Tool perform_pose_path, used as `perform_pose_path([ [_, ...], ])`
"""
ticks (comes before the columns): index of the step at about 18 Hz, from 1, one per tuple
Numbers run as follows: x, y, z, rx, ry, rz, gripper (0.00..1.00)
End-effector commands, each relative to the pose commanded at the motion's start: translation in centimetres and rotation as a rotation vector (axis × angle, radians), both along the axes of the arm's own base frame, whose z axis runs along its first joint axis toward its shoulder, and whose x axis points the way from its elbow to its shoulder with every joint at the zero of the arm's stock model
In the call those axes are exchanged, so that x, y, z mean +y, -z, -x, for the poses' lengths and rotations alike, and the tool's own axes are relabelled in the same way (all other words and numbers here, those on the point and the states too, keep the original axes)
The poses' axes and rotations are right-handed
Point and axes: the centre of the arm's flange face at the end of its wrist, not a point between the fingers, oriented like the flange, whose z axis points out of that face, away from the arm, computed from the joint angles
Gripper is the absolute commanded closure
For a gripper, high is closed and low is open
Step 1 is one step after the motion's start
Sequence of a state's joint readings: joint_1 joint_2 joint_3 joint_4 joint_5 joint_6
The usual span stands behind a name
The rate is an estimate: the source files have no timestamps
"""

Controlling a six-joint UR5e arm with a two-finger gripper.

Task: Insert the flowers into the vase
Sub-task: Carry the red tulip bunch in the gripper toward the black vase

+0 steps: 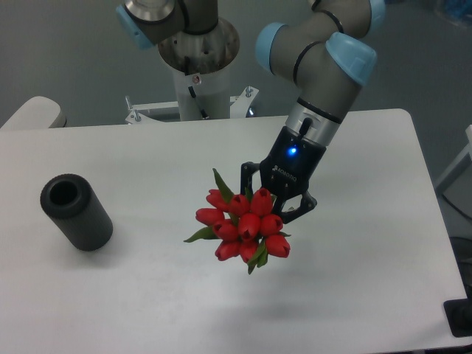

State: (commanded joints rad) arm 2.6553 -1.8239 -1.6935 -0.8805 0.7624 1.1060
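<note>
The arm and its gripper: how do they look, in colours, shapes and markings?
The arm is made of thick grey tubes with rounded joints capped in light blue. Its wrist section is silver metal. The gripper is black, with small white lettering on its body, too small to read, a glowing blue light above that, and two dark linked fingers.

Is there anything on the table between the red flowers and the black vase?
No. In the camera view, only bare white table lies between the flowers and the vase.

the vase [75, 212] looks matt dark grey; the table [354, 280] smooth matt white; the flowers [245, 225] slightly glossy, plastic-looking red.
</note>
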Motion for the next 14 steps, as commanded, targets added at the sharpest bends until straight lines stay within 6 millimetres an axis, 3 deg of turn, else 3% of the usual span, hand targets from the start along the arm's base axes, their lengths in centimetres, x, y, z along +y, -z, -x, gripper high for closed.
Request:
perform_pose_path([
  [8, 1.3, -0.6, -2.1, -0.102, -0.009, -0.045, 0.69],
  [14, 2.1, -2.5, -4.3, -0.138, 0.006, -0.088, 0.69],
])
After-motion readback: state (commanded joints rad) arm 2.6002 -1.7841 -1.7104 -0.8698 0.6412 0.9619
